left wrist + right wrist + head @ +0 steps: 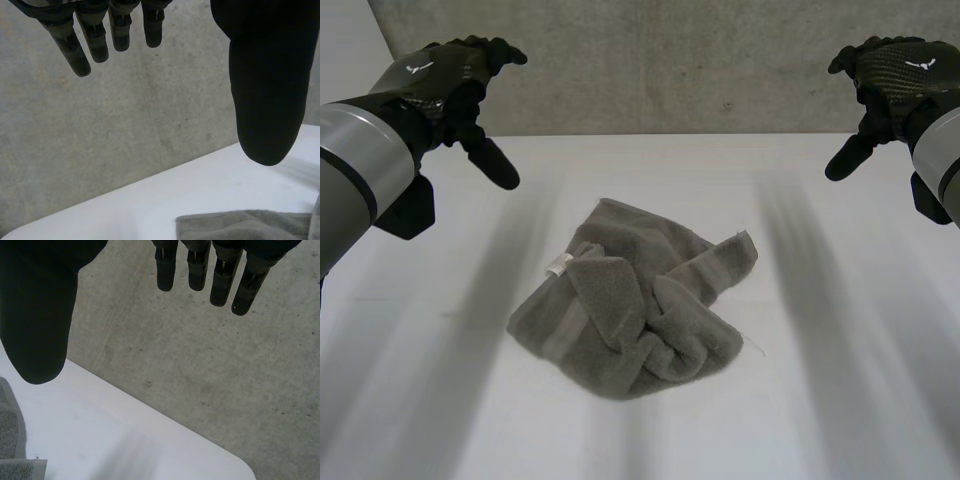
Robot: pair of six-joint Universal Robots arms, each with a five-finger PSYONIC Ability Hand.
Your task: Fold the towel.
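A grey towel (635, 305) lies crumpled in a heap at the middle of the white table (820, 400), with a small white label near its upper left fold. My left hand (460, 85) hovers high above the table's far left, fingers straight and spread, holding nothing. My right hand (890, 85) hovers the same way at the far right, open and apart from the cloth. In the left wrist view, the towel's edge (245, 225) lies below the thumb (267, 95). In the right wrist view, a towel corner (12, 440) lies below the thumb (37, 315).
A grey concrete floor shows beyond the table's far edge. Bare white tabletop surrounds the towel on all sides.
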